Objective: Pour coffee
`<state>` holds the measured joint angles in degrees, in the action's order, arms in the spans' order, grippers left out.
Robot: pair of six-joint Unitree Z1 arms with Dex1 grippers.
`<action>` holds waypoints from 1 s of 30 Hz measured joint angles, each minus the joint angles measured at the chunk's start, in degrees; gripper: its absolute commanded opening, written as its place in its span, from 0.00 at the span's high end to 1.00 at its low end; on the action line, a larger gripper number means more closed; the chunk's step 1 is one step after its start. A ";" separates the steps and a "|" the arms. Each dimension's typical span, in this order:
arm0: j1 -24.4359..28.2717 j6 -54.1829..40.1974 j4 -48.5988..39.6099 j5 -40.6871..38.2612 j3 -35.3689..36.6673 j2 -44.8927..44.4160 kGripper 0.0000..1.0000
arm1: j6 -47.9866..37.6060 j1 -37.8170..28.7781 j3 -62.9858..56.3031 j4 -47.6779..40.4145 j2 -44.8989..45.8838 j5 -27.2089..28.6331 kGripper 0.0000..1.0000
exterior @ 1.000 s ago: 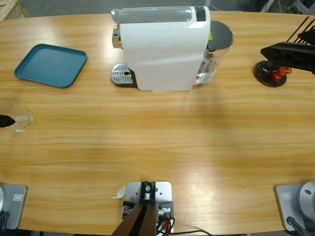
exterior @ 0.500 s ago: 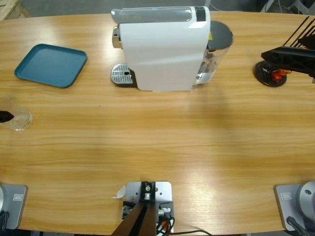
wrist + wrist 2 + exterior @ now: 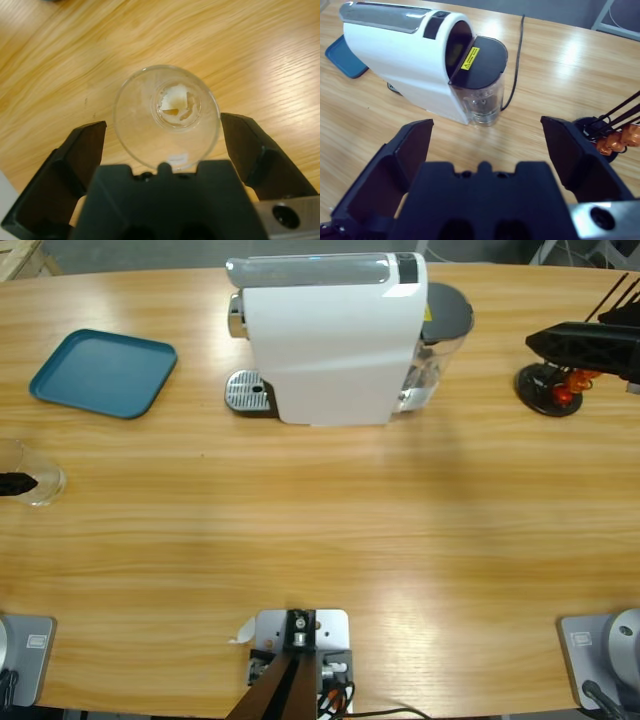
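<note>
Between the spread jaws of the left gripper [image 3: 162, 145], at the table's [image 3: 330, 530] left edge: a clear glass [image 3: 166, 116], upright on the wood, untouched by either jaw, only a pale trace at its bottom, no coffee discernible. Farther back, a teal tray [image 3: 103, 372], then a white coffee machine [image 3: 330, 340] with drip grate and water tank. At the far right, right gripper [image 3: 485, 145] wide open over bare wood, beside a black capsule stand [image 3: 548, 390] with orange capsules [image 3: 618, 139]
</note>
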<state>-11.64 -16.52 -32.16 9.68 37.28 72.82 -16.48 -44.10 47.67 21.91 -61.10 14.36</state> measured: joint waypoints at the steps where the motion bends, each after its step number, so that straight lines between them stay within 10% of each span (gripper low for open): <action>1: 0.17 0.00 0.75 -0.02 -0.40 -0.11 0.02 | 0.22 0.44 0.00 -0.02 -0.03 -0.34 0.04; 15: 0.45 -0.05 6.19 -3.27 -2.90 -0.20 0.12 | 0.51 1.69 0.00 -1.26 -1.67 -0.80 0.00; 24: 0.45 -0.06 5.92 -3.27 -2.98 -0.20 0.01 | 0.72 2.23 0.00 -1.26 -1.66 -0.80 0.00; 30: 0.45 -0.28 5.93 -4.34 -2.98 -0.20 0.32 | 0.72 2.25 0.00 -1.26 -1.66 -0.80 0.00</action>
<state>-11.18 -16.80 -26.23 5.33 34.30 72.61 -15.76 -41.85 47.66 20.65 -62.77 13.56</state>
